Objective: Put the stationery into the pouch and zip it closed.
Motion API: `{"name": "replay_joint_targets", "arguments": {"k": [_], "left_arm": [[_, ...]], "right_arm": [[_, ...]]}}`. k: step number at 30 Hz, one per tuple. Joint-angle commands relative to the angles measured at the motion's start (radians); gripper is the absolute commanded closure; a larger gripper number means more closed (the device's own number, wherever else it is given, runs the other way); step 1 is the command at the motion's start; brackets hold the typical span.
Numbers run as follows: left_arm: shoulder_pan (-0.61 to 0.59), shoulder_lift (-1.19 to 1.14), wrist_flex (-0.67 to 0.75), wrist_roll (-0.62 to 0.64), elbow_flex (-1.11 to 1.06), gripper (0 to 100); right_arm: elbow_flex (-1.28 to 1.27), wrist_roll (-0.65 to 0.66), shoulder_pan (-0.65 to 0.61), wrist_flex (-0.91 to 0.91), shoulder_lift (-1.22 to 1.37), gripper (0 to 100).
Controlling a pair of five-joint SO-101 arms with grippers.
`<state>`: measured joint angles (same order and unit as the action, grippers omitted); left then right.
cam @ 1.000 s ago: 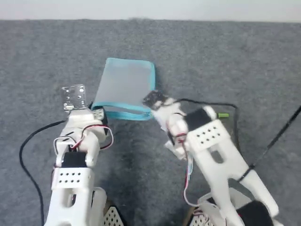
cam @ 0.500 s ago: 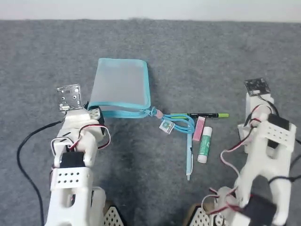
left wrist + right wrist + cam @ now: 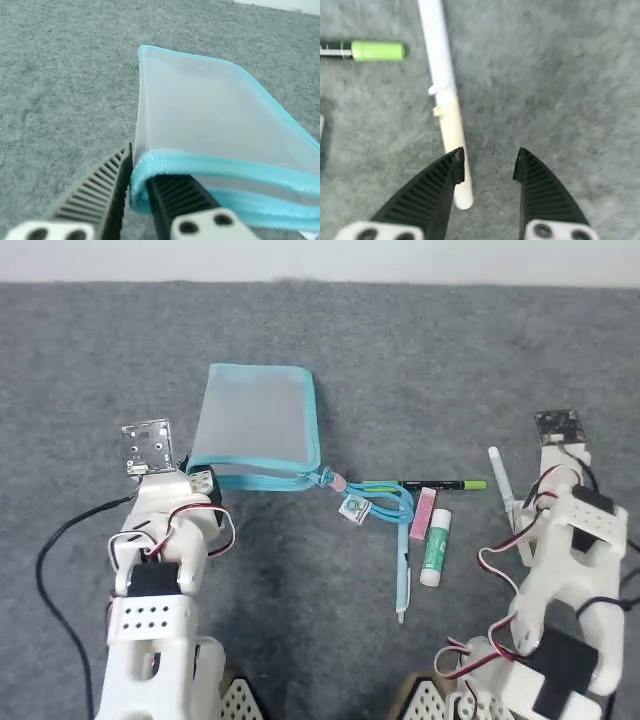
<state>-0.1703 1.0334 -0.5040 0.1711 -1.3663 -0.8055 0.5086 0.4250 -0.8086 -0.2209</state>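
1. The translucent pouch [image 3: 258, 425] with its teal zip edge lies flat on the grey table [image 3: 100, 350].
2. The left hand [image 3: 139, 167] is closed on the pouch's near corner, pinching the teal edge between its fingers.
3. Beside the pouch, just past its zip tag [image 3: 355, 508], lie a green-capped pen [image 3: 440, 485], a pink eraser [image 3: 423, 512], a glue stick [image 3: 436, 547] and a light blue pen [image 3: 403, 575], close together.
4. A white pen [image 3: 442, 100] lies farther from the pouch than that cluster.
5. The right hand [image 3: 490, 155] hovers over the white pen's end, its fingers parted and holding nothing.
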Motion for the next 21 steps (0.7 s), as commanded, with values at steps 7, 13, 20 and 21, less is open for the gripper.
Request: {"name": "replay_joint_targets", "arguments": {"k": [7, 13, 20, 21], "left_arm": [[0.002, 0.003, 0.012, 0.012, 0.025, 99], [0.002, 0.003, 0.012, 0.012, 0.024, 99], [0.002, 0.003, 0.012, 0.012, 0.024, 99], [0.002, 0.003, 0.012, 0.012, 0.024, 99]], "right_arm": [[-0.112, 0.058, -0.002, 0.153, 0.033, 92.5], [-0.101, 0.068, 0.002, 0.119, 0.042, 93.0], [-0.098, 0.060, 0.012, 0.074, 0.028, 99.3], [-0.084, 0.058, 0.015, 0.058, 0.019, 99.1]]}}
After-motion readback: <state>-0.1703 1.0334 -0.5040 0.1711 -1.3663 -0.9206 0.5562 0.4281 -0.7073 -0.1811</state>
